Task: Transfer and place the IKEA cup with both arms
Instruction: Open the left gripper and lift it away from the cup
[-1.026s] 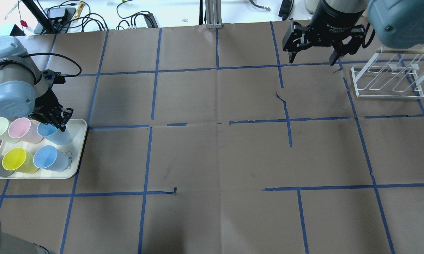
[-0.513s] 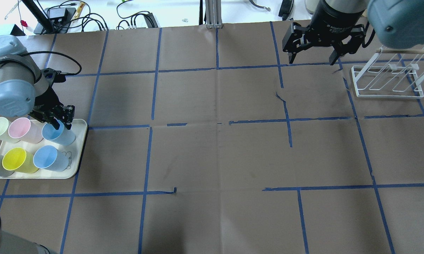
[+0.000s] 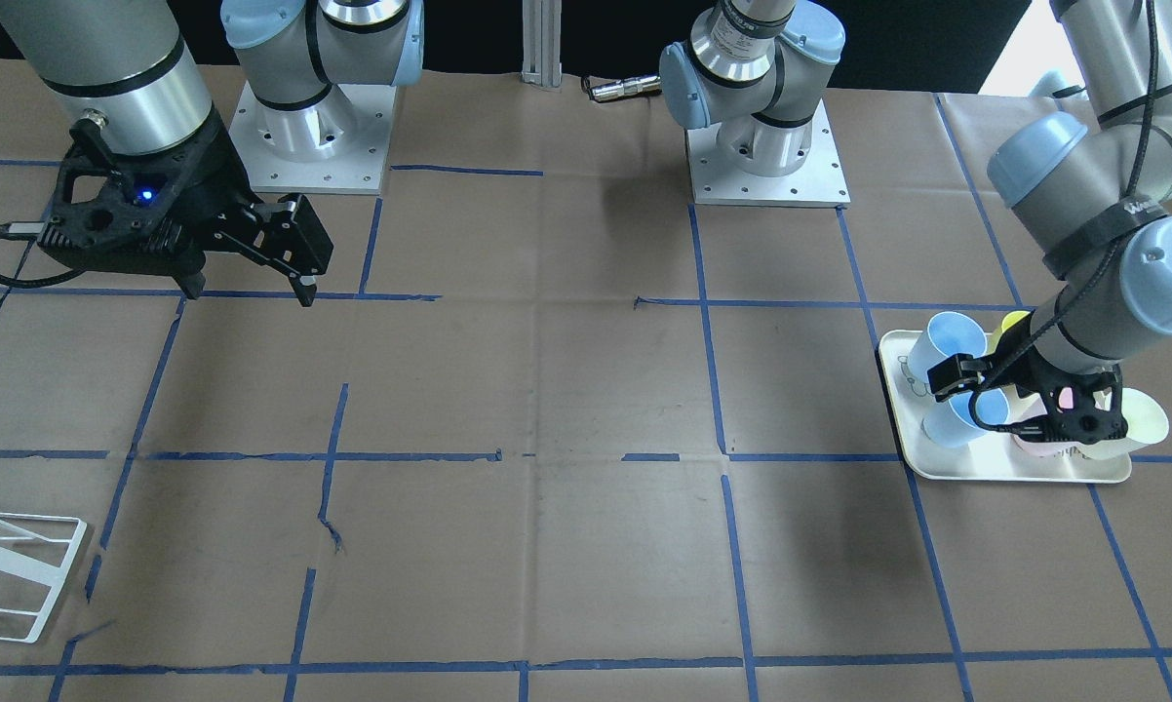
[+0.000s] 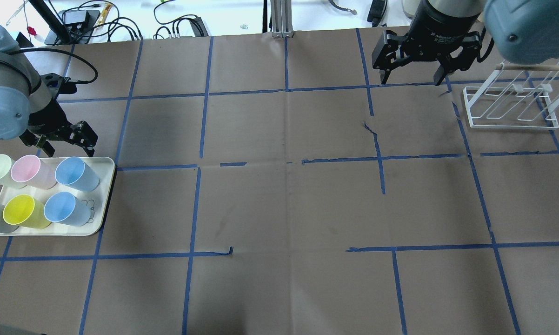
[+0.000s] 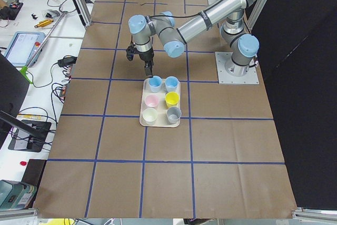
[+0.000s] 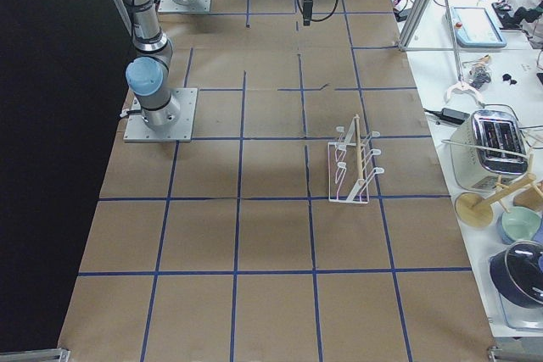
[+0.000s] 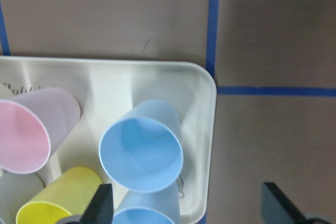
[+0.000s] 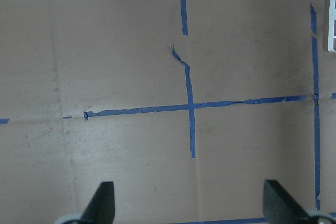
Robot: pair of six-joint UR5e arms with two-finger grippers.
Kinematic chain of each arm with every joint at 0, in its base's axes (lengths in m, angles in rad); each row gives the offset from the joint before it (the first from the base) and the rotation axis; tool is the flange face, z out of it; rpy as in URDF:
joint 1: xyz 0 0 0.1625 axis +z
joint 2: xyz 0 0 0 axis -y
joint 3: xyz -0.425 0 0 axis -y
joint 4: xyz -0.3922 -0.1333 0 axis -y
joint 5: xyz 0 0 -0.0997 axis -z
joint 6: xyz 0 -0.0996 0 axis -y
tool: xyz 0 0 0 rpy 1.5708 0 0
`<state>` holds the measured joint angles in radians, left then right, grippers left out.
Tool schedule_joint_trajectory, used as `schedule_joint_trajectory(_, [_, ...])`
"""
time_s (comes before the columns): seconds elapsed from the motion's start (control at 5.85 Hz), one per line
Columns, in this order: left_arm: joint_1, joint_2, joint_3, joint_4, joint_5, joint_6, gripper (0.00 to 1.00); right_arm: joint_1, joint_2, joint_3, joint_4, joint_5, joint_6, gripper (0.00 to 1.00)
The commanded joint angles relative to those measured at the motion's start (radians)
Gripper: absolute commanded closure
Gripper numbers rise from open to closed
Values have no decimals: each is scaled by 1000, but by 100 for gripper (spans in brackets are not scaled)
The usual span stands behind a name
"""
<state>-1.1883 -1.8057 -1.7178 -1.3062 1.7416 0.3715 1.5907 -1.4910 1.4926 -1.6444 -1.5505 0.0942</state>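
IKEA cup (image 4: 76, 173) sits upright in the far right corner of the tray (image 4: 106, 200), 1 of 2 blue ones. Left gripper (image 4: 65, 145) hangs over it, jaws spread, empty. Right gripper (image 4: 410, 78) is spread wide too, far right.

Robotics lab: taped paper-covered table (image 4: 284, 209), cable-strewn bench (image 4: 233, 18)

Small white print on right gripper (image 4: 410, 77) body, unreadable
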Motion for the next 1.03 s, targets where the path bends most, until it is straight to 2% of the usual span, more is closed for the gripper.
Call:
schedule_joint_trajectory(0.0, [-92,107,109,-216,-75,-22,2,0,0,0,0,1,-1,0])
schedule_joint_trajectory(0.17, [-162,135,195,-339,-126,-79,2,0,0,0,0,1,-1,0])
schedule_joint_trajectory(0.34, [-247,158,252,-394,-151,-173,2,0,0,0,0,1,1,0])
schedule_joint_trajectory(0.68, [-416,212,251,-395,-142,-296,2,0,0,0,0,0,1,0])
schedule_joint_trajectory(0.85, [-433,226,221,-393,-145,-308,2,-1,1,0,0,0,-1,0])
